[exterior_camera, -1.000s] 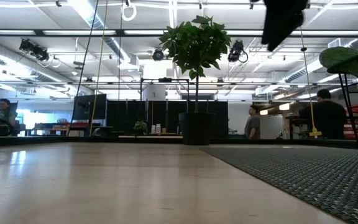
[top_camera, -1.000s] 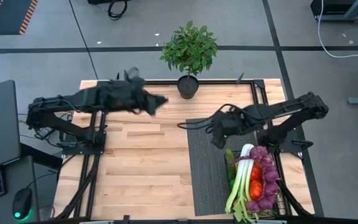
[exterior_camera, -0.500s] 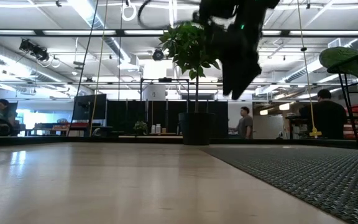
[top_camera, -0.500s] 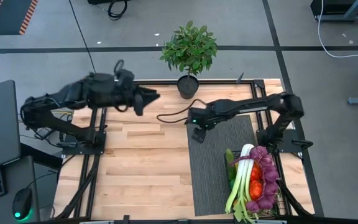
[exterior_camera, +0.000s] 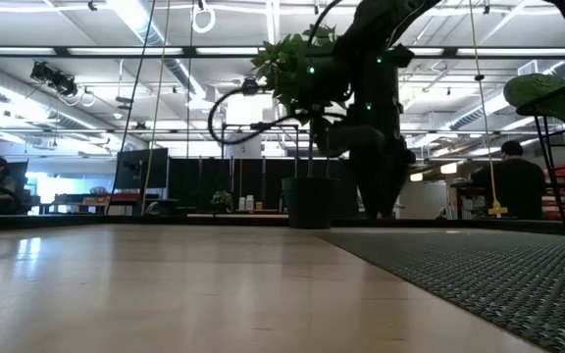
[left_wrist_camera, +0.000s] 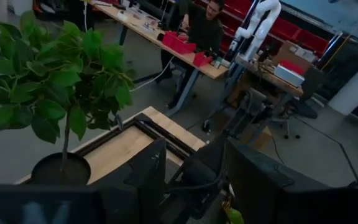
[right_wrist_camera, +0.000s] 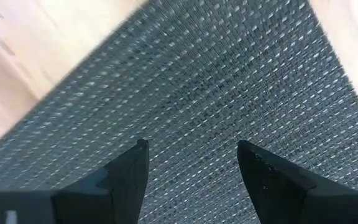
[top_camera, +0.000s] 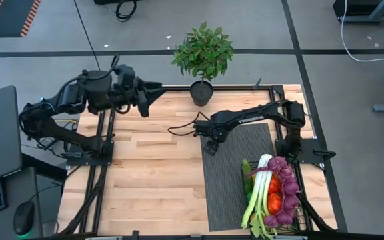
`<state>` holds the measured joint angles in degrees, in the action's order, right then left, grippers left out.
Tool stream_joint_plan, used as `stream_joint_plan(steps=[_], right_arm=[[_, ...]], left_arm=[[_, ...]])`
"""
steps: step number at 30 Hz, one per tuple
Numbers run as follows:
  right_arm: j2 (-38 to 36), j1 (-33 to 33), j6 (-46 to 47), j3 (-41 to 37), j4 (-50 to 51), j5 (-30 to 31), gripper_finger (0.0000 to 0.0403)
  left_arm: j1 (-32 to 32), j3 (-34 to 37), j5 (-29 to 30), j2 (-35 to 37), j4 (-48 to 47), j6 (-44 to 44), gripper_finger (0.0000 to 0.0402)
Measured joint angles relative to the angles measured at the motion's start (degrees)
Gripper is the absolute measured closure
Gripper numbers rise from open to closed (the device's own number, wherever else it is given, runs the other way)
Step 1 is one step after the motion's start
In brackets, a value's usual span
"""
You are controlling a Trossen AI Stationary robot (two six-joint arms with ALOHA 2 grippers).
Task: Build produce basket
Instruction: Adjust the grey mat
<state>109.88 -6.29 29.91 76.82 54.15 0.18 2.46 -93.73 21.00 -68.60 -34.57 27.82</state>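
High and low views: basket (top_camera: pixel 292 215) of produce (top_camera: pixel 280 190)

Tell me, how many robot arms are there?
2. The left arm reaches over the table's far left corner; the right arm stretches over the grey mat.

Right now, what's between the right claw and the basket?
Only bare mat, as the high view shows. The right claw hangs open over the mat's far corner, and the basket sits full at the near end.

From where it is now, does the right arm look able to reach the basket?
Probably yes. The right gripper hovers with jaws open over the mat, and the basket sits close by with nothing between them.
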Motion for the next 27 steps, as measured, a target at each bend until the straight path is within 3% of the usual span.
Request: stream_joint_plan(steps=[9,27], right_arm=[[4.5,-1.9,-0.1,0.0,1.9,-0.2,0.0154],[3.6,-6.9,3.1,-5.6,5.2,-2.7,0.0154]], left_arm=[[0.0,0.0,0.0,0.0,-1.3,-4.1,0.023],[-0.4,0.0,0.0,0.0,-4.0,-4.1,0.023]])
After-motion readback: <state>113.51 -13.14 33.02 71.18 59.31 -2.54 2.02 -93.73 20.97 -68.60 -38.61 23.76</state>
